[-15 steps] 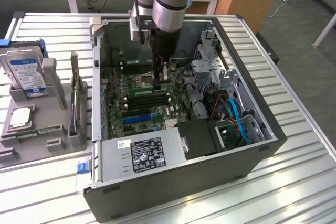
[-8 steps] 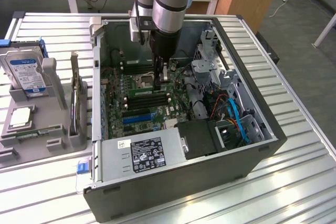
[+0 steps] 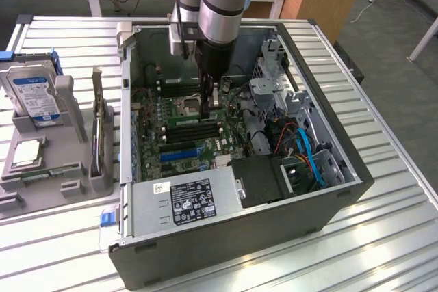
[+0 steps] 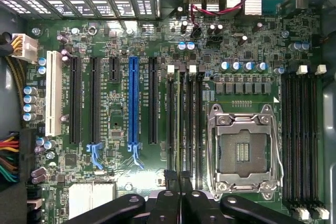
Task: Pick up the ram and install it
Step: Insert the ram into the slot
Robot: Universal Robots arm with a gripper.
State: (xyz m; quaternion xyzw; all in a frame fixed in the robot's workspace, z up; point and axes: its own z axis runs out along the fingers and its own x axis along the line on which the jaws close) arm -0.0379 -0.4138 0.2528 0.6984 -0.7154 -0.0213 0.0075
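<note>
Claw is down inside the open PC case, fingers pinched together on the ram. In the wrist view the ram shows edge-on, running along one slot of the bank just beside the CPU socket; can't tell whether it's seated or just above the slot. Risks, as a judgement: if the stick is a bit skewed, or its notch misses the slot key, a push down could flex the mobo or chip the contacts. A thin grip on the top edge could let the ram tilt or slip. White end latches not swung out would block it. The socket is open w/ contacts bare, so any sideways drift of the claw could wreck them. Containers: the case holds the mobo, PSU and blue & orange cables. A grey tray on the desk, at the exterior view's left, holds a blue-labelled hard drive propped in its stand and a silver processor lying flat.
</note>
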